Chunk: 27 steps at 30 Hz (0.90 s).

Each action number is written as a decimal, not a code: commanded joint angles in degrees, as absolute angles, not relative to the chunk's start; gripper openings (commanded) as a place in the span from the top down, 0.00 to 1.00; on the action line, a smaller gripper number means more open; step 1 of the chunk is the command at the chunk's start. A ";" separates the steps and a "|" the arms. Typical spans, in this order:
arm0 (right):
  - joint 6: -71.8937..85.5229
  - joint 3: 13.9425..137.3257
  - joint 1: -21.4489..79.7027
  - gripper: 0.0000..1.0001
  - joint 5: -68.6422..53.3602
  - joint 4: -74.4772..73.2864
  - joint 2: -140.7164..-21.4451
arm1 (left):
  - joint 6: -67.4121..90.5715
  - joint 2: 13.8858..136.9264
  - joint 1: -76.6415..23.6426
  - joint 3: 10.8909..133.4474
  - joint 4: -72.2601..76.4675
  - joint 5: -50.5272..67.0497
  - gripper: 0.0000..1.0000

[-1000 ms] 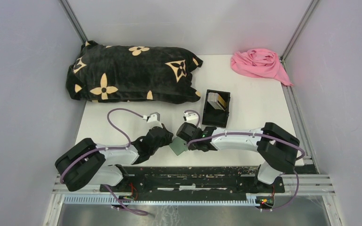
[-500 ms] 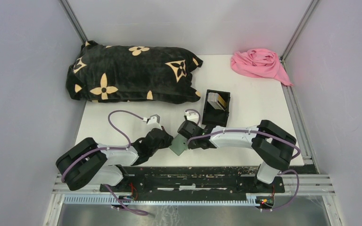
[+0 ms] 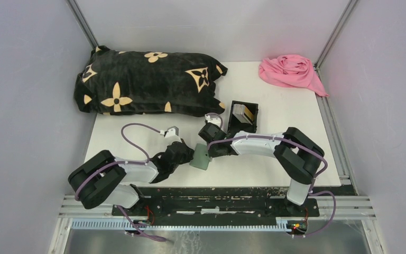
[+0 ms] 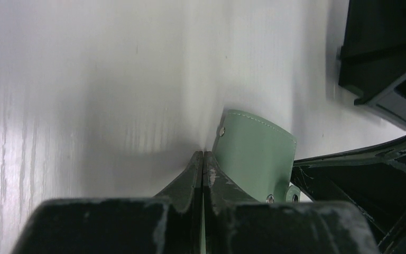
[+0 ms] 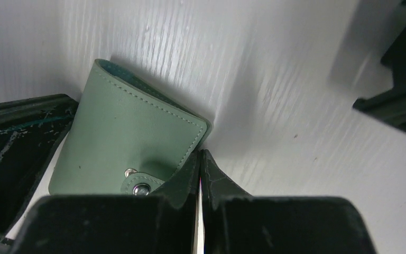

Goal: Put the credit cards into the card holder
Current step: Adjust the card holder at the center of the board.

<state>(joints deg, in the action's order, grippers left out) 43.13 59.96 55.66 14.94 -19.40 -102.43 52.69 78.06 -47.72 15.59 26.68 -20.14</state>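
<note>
**Both grippers closed at the card holder, cards in the box**

The top view places the card holder (image 3: 200, 157) between the two gripper tips, close to the near edge of the table (image 3: 291, 145). Only this view shows the cards (image 3: 241, 111). They stand on edge in a black box (image 3: 240, 133) just beyond the right wrist, apart from the holder. From above, the fingers themselves are too small to read.

The wrist views show them. The left gripper (image 4: 203, 154) has its fingers pressed flat together, and the green holder rises just to the right of them, stitched edge up. The right gripper (image 5: 200, 152) is closed the same way. Its view shows the holder's front face, folded shut, with the snap tab (image 5: 140, 186) at the lower edge beside the fingers. In both views the holder lies against the side of the fingers. Whether an edge is nipped between them cannot be told.

The table is white with a faint grain. A black pillow (image 3: 148, 82) with tan flowers lies at the far left and a pink cloth (image 3: 291, 71) at the far right corner. Plain grey walls (image 3: 26, 106) close in the sides and back.
</note>
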 commanded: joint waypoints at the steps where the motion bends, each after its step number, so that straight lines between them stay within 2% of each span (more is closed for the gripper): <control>1: 41.06 63.21 53.48 0.96 13.02 -15.87 -106.72 | 54.71 83.35 -47.99 18.94 24.46 -18.10 0.97; 9: 37.22 68.67 50.01 0.96 11.41 -17.70 -109.60 | 54.56 88.00 -47.66 23.37 22.77 -17.79 0.97; 19: 35.22 71.37 49.39 0.95 10.72 -19.03 -110.07 | 55.77 84.11 -47.73 21.04 20.60 -19.28 0.97; 23: 34.21 71.77 49.48 0.90 12.30 -20.34 -108.88 | 56.28 81.51 -47.66 20.41 18.42 -21.85 0.97; 27: 32.72 72.23 49.49 0.77 15.48 -22.50 -106.92 | 56.30 79.06 -47.72 20.38 15.64 -24.96 0.97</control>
